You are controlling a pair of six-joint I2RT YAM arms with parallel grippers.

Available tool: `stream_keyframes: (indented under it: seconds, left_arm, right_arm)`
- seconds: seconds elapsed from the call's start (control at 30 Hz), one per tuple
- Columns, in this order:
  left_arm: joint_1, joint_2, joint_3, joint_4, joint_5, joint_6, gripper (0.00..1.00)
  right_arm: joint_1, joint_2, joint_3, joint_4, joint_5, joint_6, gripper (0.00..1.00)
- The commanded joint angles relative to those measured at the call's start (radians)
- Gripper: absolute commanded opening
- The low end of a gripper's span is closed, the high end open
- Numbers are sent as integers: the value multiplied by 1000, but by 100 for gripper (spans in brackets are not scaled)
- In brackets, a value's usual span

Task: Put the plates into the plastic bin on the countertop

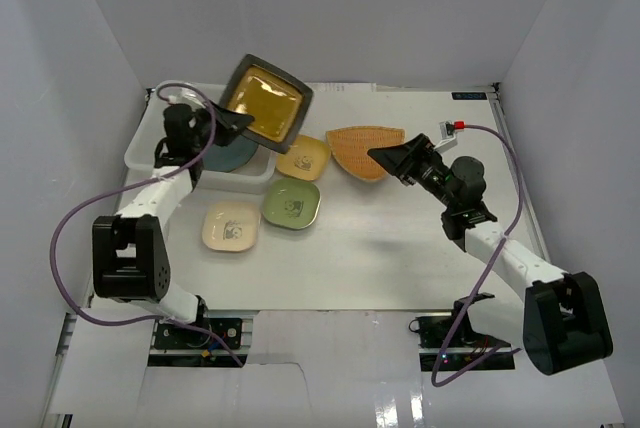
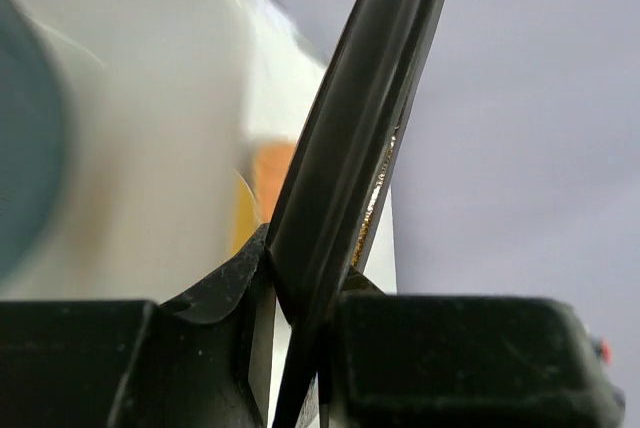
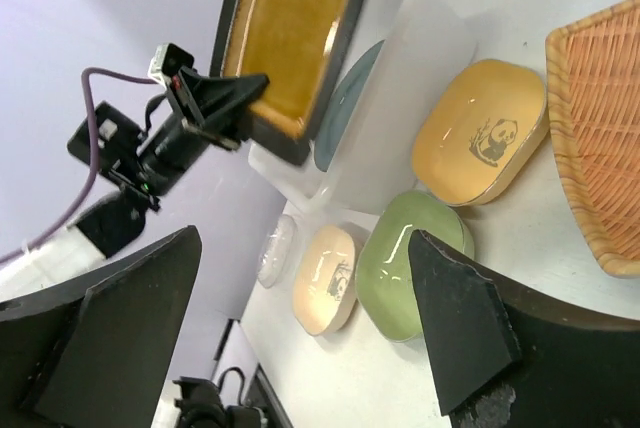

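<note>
Lying near the bin — yellow plate, green plate.

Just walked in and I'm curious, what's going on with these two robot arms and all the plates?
The left claw grips the dark square plate by its edge, holding it tilted above the plastic bin, where a blue-grey plate already lies. The right claw is open, close to the orange fan-shaped plate. The yellow plate, green plate and cream plate sit on the countertop.

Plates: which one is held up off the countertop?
The dark square amber-centred plate, clamped at its edge by the left hand; the rest lie flat.
</note>
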Motion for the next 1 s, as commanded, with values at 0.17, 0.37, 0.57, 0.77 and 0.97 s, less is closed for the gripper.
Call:
stream_keyframes:
  seconds: [0.17,0.37,0.57,0.77,0.97]
  left_arm:
    - [352,-71,105,-48,65,-63,0]
    - [400,61,157,-112,71,-8,3]
    - [400,154,207,-193,15,84,15]
    - [400,203,235,-266,-7,171,43]
    - [400,168,238,-332,-50,233,98]
  right_arm:
    - [-4,-138,-30,-204,51,-246,89]
    - [-12,-100,7,-341,212,-404,98]
    - [-79,90,53,-350,254,-442,94]
    - [-93,258,131,-307,246,-341,96]
    - [-119,478,188,-202,214,-203,97]
